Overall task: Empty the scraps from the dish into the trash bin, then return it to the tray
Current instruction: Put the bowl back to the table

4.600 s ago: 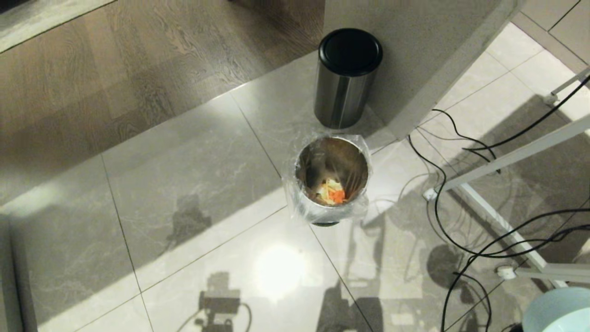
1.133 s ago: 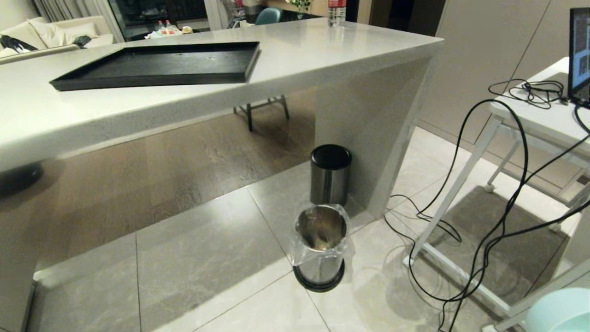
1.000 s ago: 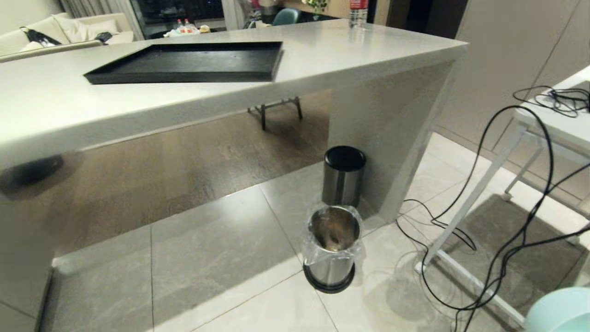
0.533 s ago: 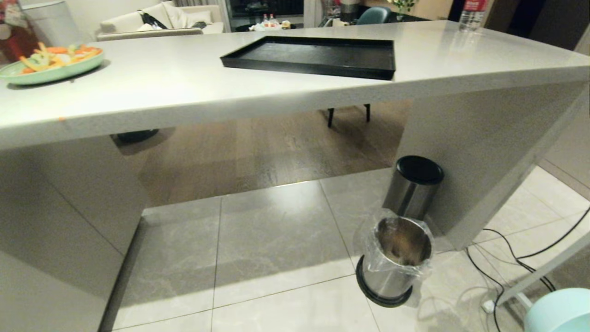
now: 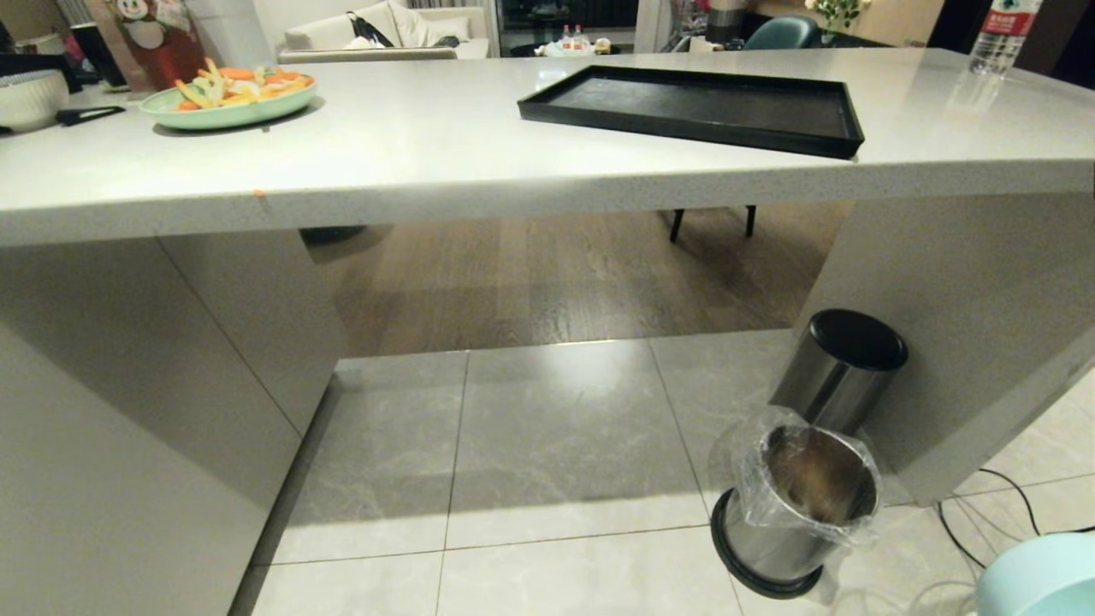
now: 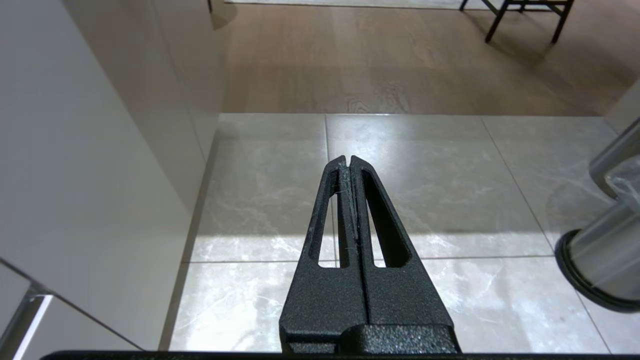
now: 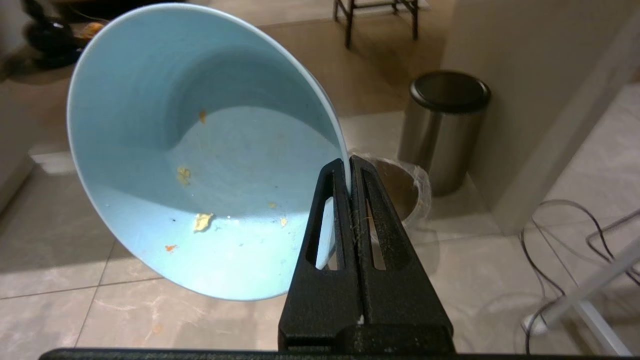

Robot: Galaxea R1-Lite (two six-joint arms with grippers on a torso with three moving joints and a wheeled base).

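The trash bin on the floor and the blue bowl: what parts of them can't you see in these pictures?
- Trash bin, head view: its bottom is hidden by its own steel wall, so the scraps inside cannot be seen.
- Dish, head view: cut off by the corner edge; the right hand holding it is outside this view.
- Trash bin, right wrist view: mostly hidden behind the right hand and dish.
- Trash bin, left wrist view: cut off by the picture edge.

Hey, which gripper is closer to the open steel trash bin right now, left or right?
Right. The right gripper, pinching the dish rim, has the trash bin just beyond its tips. The left gripper is shut over bare floor, with the bin off to its side.
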